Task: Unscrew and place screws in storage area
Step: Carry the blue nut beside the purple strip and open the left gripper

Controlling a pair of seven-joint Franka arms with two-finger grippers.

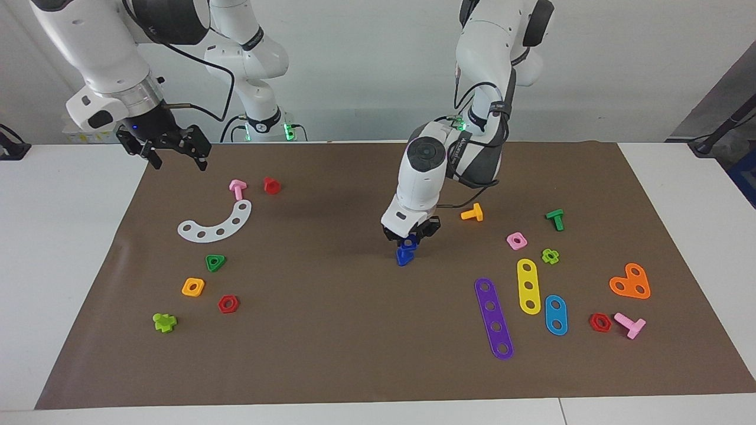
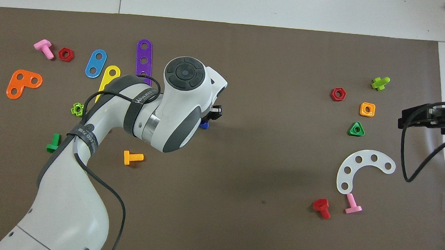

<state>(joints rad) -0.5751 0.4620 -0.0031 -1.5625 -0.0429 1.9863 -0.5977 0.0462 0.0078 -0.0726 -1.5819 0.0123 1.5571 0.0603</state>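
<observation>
Left tool (image 1: pixel 410 238) is clamped on the top of the small royal-blue plastic bolt-and-nut (image 1: pixel 404 254) mid brown paper mat (image 1: pixel 331 330) on the table, bolt apparently just off or barely touching the mat. Right tool (image 1: pixel 171 150) waits, fingers apart, over the mat's corner near the pink plastic bolt (image 1: pixel 237 189). Likely early: blue pair looks apart, storing remains.

The mat (image 1: pixel 331 330) was plain brown, the table (image 1: pixel 59 248) white. The bolt (image 1: pixel 404 255) was royal blue, under a black left gripper (image 1: pixel 409 238) on a white arm. The perforated strips were purple (image 1: pixel 494 319), yellow (image 1: pixel 528 285) and light blue (image 1: pixel 556 314) — each a solid colour. The heart-shaped plate (image 1: pixel 631 282) was orange, the curved strip (image 1: pixel 216 223) white. Nuts were red (image 1: pixel 228 304), orange (image 1: pixel 193 287) and green (image 1: pixel 215 262).
</observation>
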